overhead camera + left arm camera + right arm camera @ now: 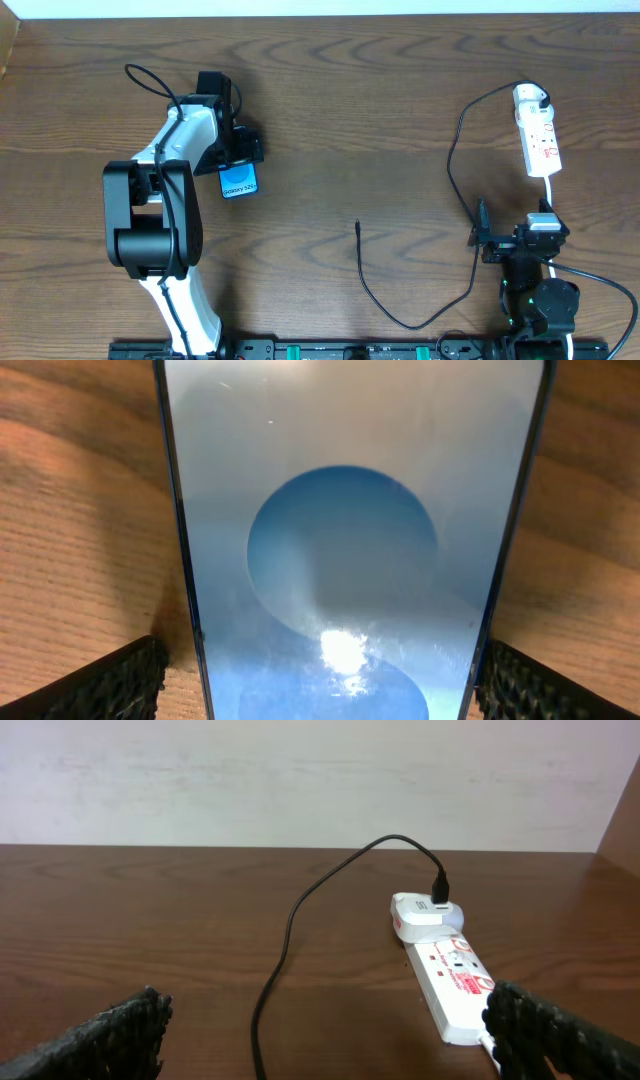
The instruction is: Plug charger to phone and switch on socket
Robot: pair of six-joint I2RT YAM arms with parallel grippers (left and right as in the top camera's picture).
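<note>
Fingers on the left arm, the left fingers (100, 685), are spread wide and straddle the phone (340, 560), one ribbed pad in each lower corner of the left wrist view. A thin strip of bare wood shows between one pad and the phone's dark edge; on the other side the gap is too narrow to judge. They clasp nothing. The phone lies flat on the wooden surface (350, 100), screen up, with its pale blue circle straight ahead of the pads and glare across the glass. From overhead only the end of the phone (239, 182) nearest the arm's base pokes out from under the wrist.

The right fingers (100, 1040) are released too, gaping with only wood and cable between them. Ahead of them, closer to the right-hand pad, lies the socket (455, 990), a white strip with red marks, its thick white cord (550, 190) running back toward the wrist. A white adapter (420, 910) sits in the socket's far end. From it the charger (285, 940) arches up and then runs back between the two pads. Overhead, this black cable curves round in front of the right arm's base, and its plug tip (358, 226) lies on open wood between the two arms, well apart from the phone.
</note>
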